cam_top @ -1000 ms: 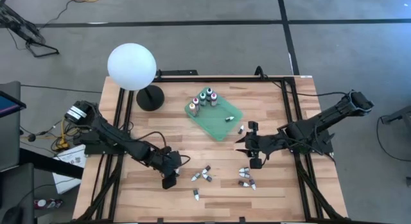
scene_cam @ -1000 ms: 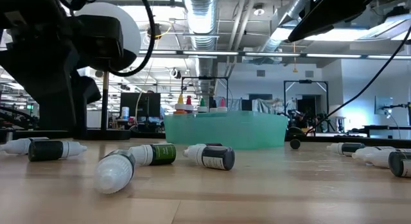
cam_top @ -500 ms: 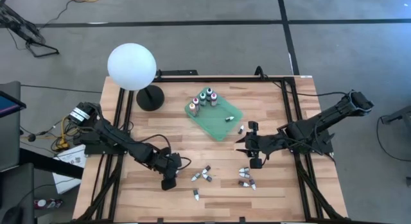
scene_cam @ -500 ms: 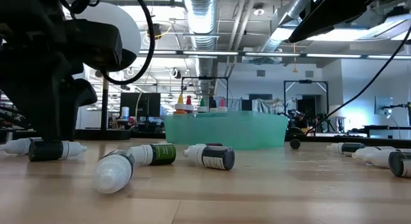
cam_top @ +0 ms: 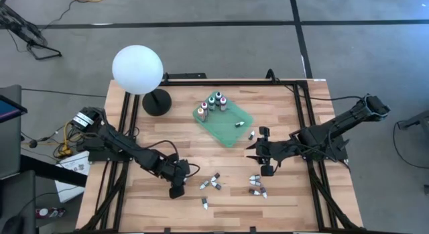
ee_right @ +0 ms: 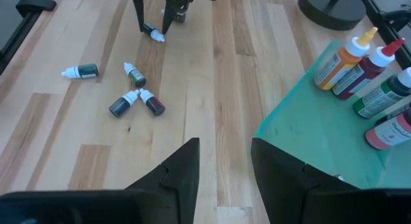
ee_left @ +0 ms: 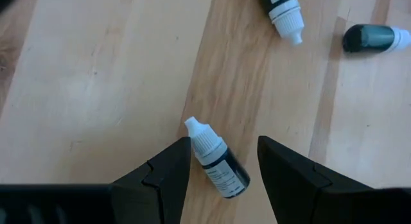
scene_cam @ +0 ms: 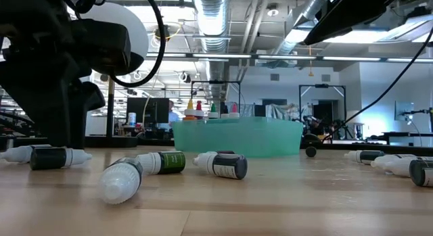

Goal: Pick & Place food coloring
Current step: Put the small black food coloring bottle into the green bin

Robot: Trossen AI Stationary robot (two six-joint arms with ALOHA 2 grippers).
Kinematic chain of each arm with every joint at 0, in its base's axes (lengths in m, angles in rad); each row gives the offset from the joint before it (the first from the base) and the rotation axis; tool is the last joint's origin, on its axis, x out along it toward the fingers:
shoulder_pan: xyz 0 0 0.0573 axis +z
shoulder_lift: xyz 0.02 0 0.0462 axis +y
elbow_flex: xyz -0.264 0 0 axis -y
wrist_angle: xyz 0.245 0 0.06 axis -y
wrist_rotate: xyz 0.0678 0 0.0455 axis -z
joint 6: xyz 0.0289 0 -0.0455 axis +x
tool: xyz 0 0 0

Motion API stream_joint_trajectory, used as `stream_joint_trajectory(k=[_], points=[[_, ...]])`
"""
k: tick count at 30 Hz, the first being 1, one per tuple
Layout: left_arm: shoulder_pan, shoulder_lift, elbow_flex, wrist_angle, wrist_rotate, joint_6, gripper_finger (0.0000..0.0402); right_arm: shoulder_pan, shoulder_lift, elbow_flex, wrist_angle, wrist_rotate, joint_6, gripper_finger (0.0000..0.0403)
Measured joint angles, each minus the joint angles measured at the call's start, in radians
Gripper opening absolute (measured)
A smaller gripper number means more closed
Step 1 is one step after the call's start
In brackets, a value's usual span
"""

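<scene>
Small food coloring bottles lie on their sides on the wooden table: a group near the middle, another to its right, one alone nearer the front. Larger bottles stand upright in the green tray. My left gripper is open and low over one dark, white-capped bottle, a finger on each side of it; whether either finger touches it does not show. In the low view that bottle lies flat under the left gripper. My right gripper hangs open beside the tray's near-right edge.
A white globe lamp on a black base stands at the table's far left. One small bottle lies just outside the tray by my right gripper. Black frame rails run along the table's sides. Bare wood lies along the near edge.
My left gripper has come down a little over the white-capped bottle at the table's near left and now straddles it. The bottle itself has stayed where it lay. The right arm has kept still.
</scene>
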Motion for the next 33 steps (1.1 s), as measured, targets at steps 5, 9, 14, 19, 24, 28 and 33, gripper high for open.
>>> stream_joint_trajectory(k=[5, 9, 14, 19, 24, 28, 33], points=[[-0.004, 0.033, -0.001, 0.006, 0.005, 0.016, 0.0174, 0.000, 0.000, 0.000, 0.000, -0.002, 0.000, 0.0133], [-0.010, 0.059, 0.003, 0.008, 0.007, 0.020, 0.0174, 0.000, 0.000, 0.000, 0.000, -0.002, 0.001, 0.0134], [-0.013, 0.074, 0.003, -0.016, 0.008, 0.056, 0.0174, 0.000, 0.000, 0.000, 0.000, -0.002, 0.002, 0.0133], [-0.014, 0.075, 0.003, -0.049, 0.005, 0.093, 0.0174, 0.000, 0.000, 0.000, 0.000, -0.002, 0.002, 0.0133], [-0.015, 0.077, 0.003, -0.055, -0.017, 0.135, 0.0174, 0.000, 0.000, 0.000, 0.000, -0.002, 0.002, 0.0133], [-0.014, 0.078, 0.000, -0.006, -0.022, 0.111, 0.0174, 0.000, 0.000, 0.000, 0.000, -0.002, 0.001, 0.0133], [-0.014, 0.078, -0.001, 0.017, -0.024, 0.144, 0.0174, 0.000, 0.000, 0.000, 0.000, -0.002, 0.007, 0.0134]])
